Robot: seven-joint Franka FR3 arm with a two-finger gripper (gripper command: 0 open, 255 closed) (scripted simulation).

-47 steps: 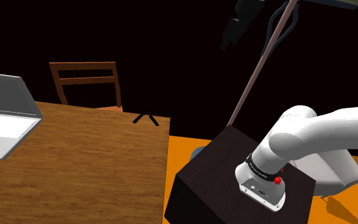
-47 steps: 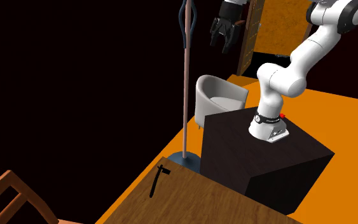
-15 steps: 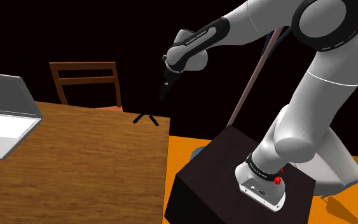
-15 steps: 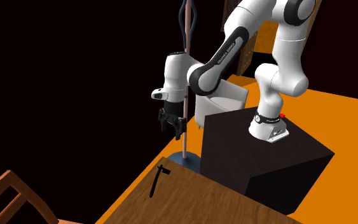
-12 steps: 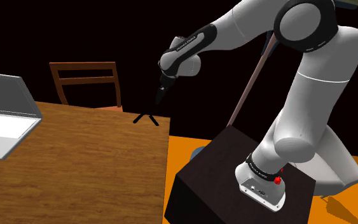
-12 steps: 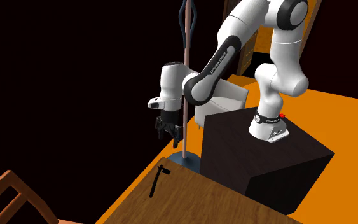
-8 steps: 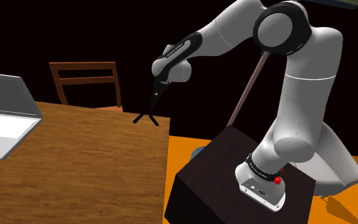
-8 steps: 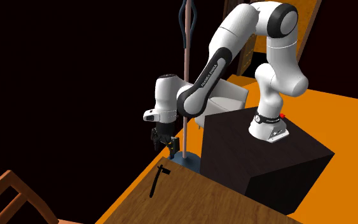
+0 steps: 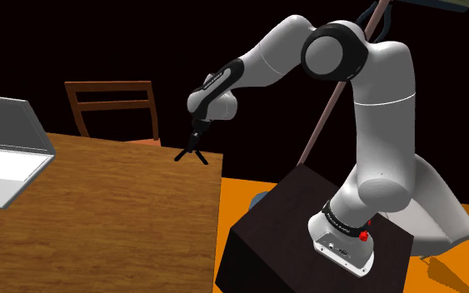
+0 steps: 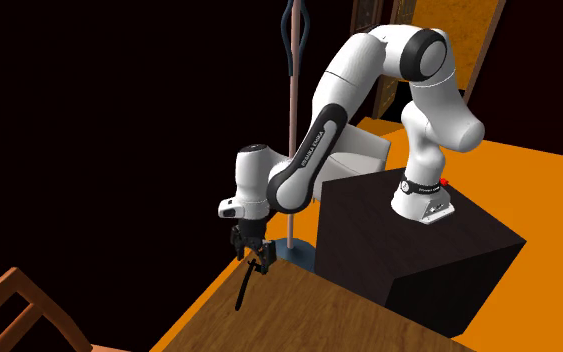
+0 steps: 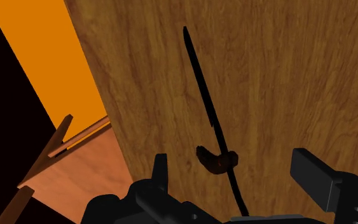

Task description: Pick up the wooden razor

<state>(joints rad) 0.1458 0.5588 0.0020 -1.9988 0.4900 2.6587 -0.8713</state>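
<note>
While end effector [image 11: 234, 167] gapes: one razor [image 11: 217, 160], one table [image 11: 298, 76].

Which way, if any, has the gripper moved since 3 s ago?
Yes. In the second exterior view the gripper dropped from high on the right of the thin pole to low on its left, just above the razor.
</note>
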